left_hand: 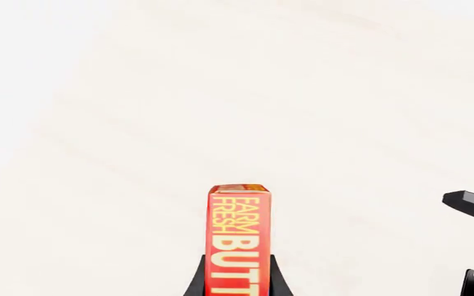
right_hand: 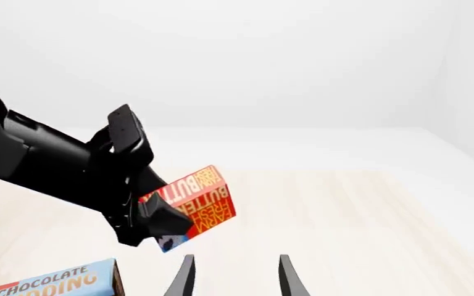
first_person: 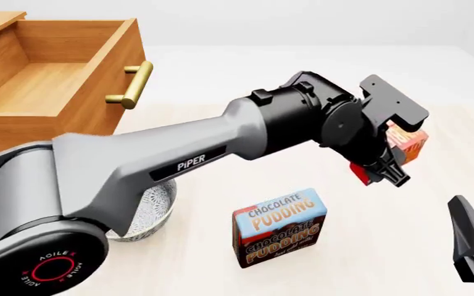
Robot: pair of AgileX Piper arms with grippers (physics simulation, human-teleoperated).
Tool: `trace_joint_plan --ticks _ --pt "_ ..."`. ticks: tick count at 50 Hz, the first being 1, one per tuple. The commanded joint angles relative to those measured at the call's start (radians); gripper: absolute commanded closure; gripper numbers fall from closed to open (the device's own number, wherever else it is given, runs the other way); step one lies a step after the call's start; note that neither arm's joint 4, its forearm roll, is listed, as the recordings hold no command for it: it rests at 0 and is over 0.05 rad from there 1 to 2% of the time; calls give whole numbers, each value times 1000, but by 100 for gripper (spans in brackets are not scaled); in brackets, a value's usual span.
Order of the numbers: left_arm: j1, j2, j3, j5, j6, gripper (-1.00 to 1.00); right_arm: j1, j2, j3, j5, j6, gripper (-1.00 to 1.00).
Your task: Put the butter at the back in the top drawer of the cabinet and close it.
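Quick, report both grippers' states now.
Left gripper: closed on the butter, lifted off the table.
Right gripper: open, holding nothing.

Pale wooden table (first_person: 303, 68) against plain white walls (right_hand: 303, 61)

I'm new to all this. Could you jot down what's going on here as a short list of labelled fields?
Held item: small red butter box lifted above the table
Holder: left gripper, shut on the box
Other arm: right gripper, open, holding nothing
Drawer: top drawer of the brown wooden cabinet, pulled open
Table: pale wooden table; blue-and-brown chocolate pudding box standing; patterned bowl partly behind the left arm
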Motion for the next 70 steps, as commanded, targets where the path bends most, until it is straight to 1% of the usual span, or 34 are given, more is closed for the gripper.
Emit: trace_joint_plan --ticks 1,5,8,13,17,19,21,23,26,32,36,37,41,46,49,53,61,63,65,67,70 --pt "5 -83 30 -10 44 100 0 0 0 0 0 -100" --pt "9 -111 49 -16 50 100 0 0 0 0 0 -100" --pt "6 -125 21 15 31 100 0 0 0 0 0 -100" --pt "13 -165 23 35 37 100 0 0 0 0 0 -100" --pt "6 -174 14 65 23 100 0 0 0 0 0 -100" --pt "15 -203 42 64 32 100 0 0 0 0 0 -100" --pt "15 -207 43 69 28 100 0 0 0 0 0 -100" --pt "31 -240 67 66 34 100 0 0 0 0 0 -100" --pt "30 -262 42 107 11 100 0 0 0 0 0 -100" --pt "54 -317 81 120 18 100 0 0 0 0 0 -100" --pt "92 -369 126 132 17 100 0 0 0 0 0 -100" --pt "88 -362 117 148 8 100 0 0 0 0 0 -100" --pt "106 -398 158 148 15 100 0 0 0 0 0 -100" --pt "118 -425 165 161 14 100 0 0 0 0 0 -100" --pt "120 -439 167 175 1 100 0 0 0 0 0 -100" --pt "135 -480 195 183 -2 100 0 0 0 0 0 -100" --pt "159 -532 214 204 0 100 0 0 0 0 0 -100" --pt "199 -588 278 196 10 100 0 0 0 0 0 -100" --pt "196 -594 276 206 0 100 0 0 0 0 0 -100" --pt "214 -632 304 213 9 100 0 0 0 0 0 -100" --pt "227 -655 312 222 13 100 0 0 0 0 0 -100"
